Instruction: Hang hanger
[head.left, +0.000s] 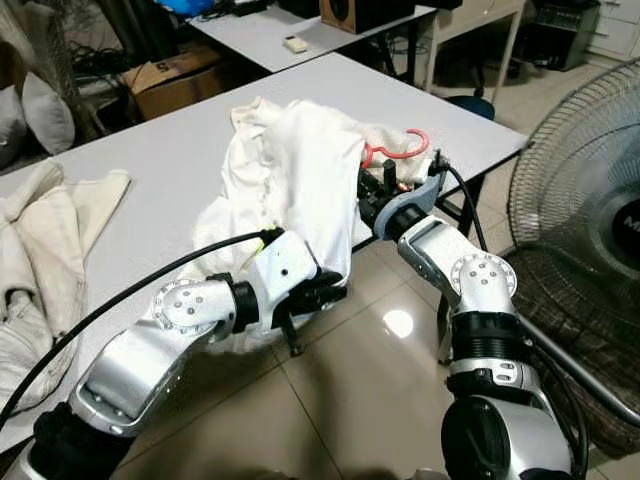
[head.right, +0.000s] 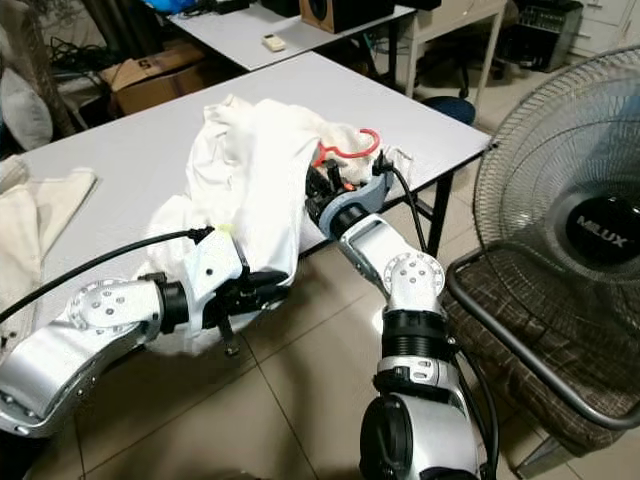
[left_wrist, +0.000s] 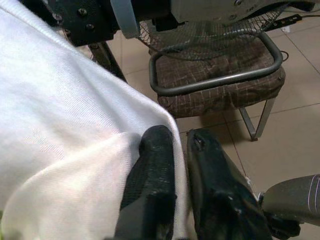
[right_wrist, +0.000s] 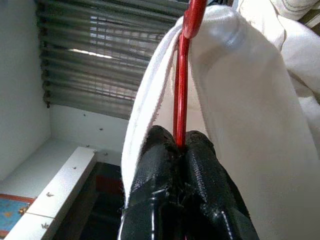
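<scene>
Both arms reach over the worktop (head.left: 150, 150) edge, where a white garment (head.left: 300, 170) lies draped with the red hanger (head.left: 395, 150) inside it. Left pincer (left_wrist: 180, 165) is clamped on a fold of cloth, and right pincer (right_wrist: 182, 150) is closed on the hanger's stem. Dressing looks like the step underway; next, open the left pincer to release the cloth while the right keeps holding the hanger.

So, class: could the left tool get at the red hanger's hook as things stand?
Probably not: the left tool is shut on the white garment, and the right tool already grips the red hanger.
</scene>
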